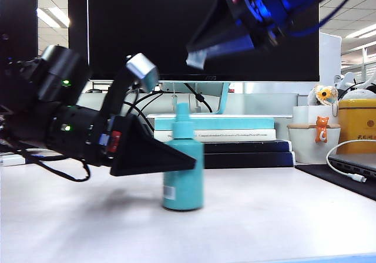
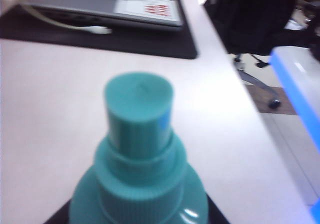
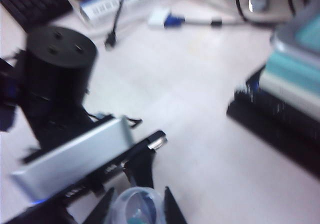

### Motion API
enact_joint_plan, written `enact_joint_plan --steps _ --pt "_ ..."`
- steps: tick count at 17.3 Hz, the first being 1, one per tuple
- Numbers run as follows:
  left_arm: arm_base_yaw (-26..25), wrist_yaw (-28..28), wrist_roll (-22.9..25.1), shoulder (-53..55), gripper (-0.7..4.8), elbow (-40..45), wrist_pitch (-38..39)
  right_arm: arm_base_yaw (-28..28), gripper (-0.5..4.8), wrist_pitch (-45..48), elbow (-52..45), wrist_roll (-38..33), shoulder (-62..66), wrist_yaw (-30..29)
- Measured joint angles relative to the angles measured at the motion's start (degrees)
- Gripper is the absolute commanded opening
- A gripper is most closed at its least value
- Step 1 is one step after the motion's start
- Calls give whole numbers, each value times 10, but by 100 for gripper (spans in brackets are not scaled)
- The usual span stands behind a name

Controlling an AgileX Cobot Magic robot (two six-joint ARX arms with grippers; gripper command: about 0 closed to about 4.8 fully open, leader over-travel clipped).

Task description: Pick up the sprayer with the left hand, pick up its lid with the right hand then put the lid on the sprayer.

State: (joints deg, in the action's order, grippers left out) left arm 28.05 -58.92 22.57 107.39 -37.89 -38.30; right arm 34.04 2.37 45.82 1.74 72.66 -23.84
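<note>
The teal sprayer [image 1: 183, 184] stands upright on the white table [image 1: 264, 216], its nozzle top uncovered. My left gripper [image 1: 187, 157] reaches in from the left and is shut on the bottle's upper body. In the left wrist view the sprayer [image 2: 139, 149] fills the space between the black fingers [image 2: 59, 218]. My right gripper [image 1: 200, 53] hangs high above the sprayer, shut on the clear lid [image 1: 195, 58]. In the right wrist view the lid [image 3: 136, 204] sits between the fingers [image 3: 170, 206], closed top toward the camera, with teal showing through it.
A stack of books [image 1: 214, 135] lies right behind the sprayer, below a dark monitor [image 1: 176, 22]. At the right stand a white box with an orange cat figure [image 1: 320, 131] and a yellow container [image 1: 357, 122]. A laptop with a white cable [image 1: 352, 160] lies on a black mat.
</note>
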Motion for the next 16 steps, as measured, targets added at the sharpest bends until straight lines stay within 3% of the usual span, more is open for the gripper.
enact_joint_plan --steps 16 --pt "13 5 10 3 273 0 -3 1 85 -49 0 -2 7 -29"
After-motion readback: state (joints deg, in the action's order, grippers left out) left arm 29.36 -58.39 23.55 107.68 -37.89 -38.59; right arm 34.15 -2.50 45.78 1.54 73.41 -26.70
